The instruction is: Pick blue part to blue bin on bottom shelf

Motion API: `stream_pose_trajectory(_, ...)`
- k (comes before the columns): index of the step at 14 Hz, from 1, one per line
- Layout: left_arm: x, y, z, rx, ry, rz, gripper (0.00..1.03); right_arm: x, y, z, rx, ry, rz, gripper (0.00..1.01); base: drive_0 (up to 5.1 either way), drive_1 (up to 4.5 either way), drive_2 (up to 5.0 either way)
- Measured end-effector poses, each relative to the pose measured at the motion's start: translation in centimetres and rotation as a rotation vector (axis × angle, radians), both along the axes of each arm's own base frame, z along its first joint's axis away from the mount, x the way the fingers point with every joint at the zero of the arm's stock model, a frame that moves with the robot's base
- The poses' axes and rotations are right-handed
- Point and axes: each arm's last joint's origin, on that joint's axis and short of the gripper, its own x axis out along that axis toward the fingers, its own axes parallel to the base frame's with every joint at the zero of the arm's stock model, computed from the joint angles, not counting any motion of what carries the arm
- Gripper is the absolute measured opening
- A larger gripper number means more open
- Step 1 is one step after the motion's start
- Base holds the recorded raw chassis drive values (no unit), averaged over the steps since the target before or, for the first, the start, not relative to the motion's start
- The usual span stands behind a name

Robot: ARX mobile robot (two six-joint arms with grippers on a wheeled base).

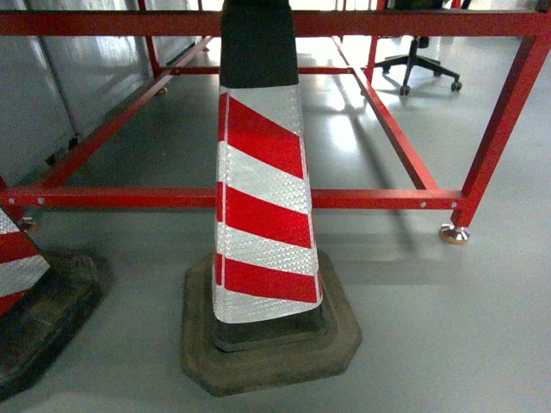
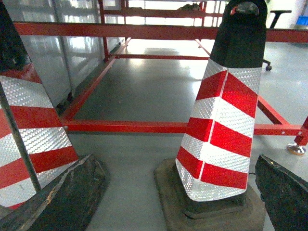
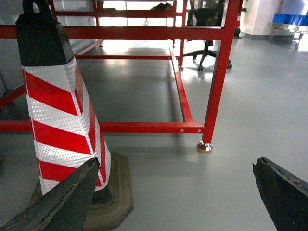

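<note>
Pincers: left pincer (image 2: pixel 175 192) and right pincer (image 3: pixel 175 192) both gape wide, holding nothing.
Red frame (image 1: pixel 370 199): low rails ahead could snag the base.
Cone (image 1: pixel 263 206): close in front; driving on would knock it.
Blue part, bin, bottom shelf: only a blue bin in view, so searching comes first.
</note>
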Motion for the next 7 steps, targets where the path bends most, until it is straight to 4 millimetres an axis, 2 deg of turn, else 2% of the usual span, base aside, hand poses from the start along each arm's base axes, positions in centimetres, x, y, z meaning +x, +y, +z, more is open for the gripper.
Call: stream_pose_trajectory(7,0.0,0.0,0.0,0.0,0.0,0.0,0.98,0.0,0.0,0.0,0.0,0.0,0.0,0.98,0.0,0.0,0.0)
